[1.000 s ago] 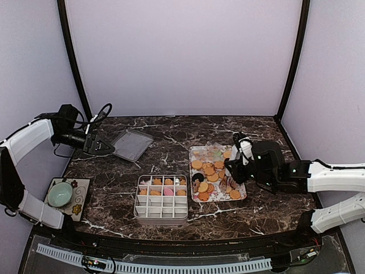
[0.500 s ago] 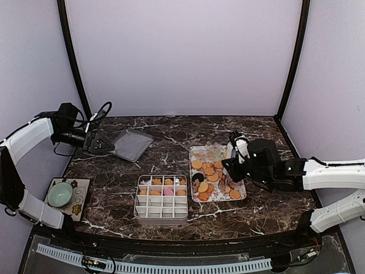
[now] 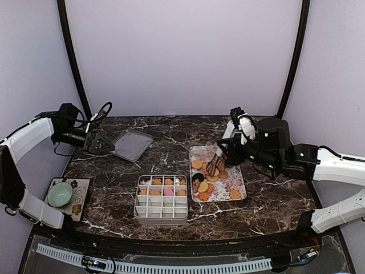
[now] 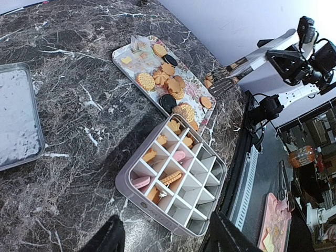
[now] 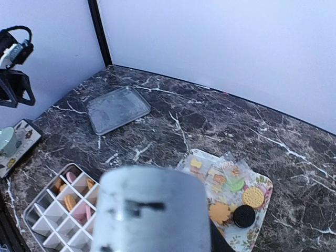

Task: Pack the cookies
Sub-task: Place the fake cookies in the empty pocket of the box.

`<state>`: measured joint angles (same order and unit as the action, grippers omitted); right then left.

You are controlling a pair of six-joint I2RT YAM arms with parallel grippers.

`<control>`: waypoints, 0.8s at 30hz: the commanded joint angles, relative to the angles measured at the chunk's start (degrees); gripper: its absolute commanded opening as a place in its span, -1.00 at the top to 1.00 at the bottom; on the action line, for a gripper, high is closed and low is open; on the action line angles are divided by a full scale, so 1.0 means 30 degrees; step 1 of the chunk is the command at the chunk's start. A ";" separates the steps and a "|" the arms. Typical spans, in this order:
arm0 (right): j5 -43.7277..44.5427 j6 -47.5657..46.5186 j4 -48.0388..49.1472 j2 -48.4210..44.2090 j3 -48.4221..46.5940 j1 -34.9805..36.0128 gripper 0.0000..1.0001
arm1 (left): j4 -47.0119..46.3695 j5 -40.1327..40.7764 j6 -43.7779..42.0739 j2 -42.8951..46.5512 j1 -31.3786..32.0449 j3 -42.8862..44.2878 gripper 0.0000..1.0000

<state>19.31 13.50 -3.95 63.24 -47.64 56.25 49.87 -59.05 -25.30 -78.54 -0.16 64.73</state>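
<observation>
The pale grey plastic box divided into square compartments [image 3: 162,212] sits nearest the arms' bases on the dark marble-patterned table [image 3: 114,171]. Some of the small bite-size cookies [image 3: 203,186] fill its two far rows: golden-orange rounds and two pink. Well to the left of the box, at about the same depth, a pale green round bowl [image 3: 59,194] rests on a patterned square mat [image 3: 81,201].

Just beyond the box and to its right lies the rectangular flower-patterned tray [image 3: 236,180], which carries most of the cookies, mainly orange rounds with a black sandwich one among them. Above that tray the right gripper [image 3: 235,144] is clamped on the long metal tongs [image 3: 215,164], whose forked tips hang over the tray's middle. An orange bit shows at the tips, but I cannot tell whether it is pinched.

Farther back and to the left of the box lies a shallow rectangular grey metal tin [image 3: 132,144]. The left gripper [image 3: 102,146] hovers just beside it with its fingers apart and nothing between them.
</observation>
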 commanded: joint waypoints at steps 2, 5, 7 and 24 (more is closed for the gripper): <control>-0.0434 -0.0470 0.1906 0.1500 -0.2401 0.1970 0.51 | 0.0400 -0.0176 -0.0268 0.0048 -0.0121 0.0222 -0.13; -0.0802 -0.0614 0.2807 0.3478 -0.3750 0.3242 0.51 | 0.0371 -0.0092 -0.0225 0.0048 -0.0119 0.0220 -0.13; -0.1111 -0.0905 0.3310 0.4958 -0.4827 0.4034 0.51 | 0.0370 -0.0061 -0.0181 0.0077 -0.0145 0.0224 -0.13; -0.3410 -0.1736 0.4935 1.3268 -1.0937 0.6530 0.53 | 0.0632 -0.0084 -0.0297 0.0257 -0.0293 0.0334 -0.13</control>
<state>10.15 8.86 6.02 101.14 -77.73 74.61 49.98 -58.87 -25.32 -78.56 -0.60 64.73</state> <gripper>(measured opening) 0.335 0.565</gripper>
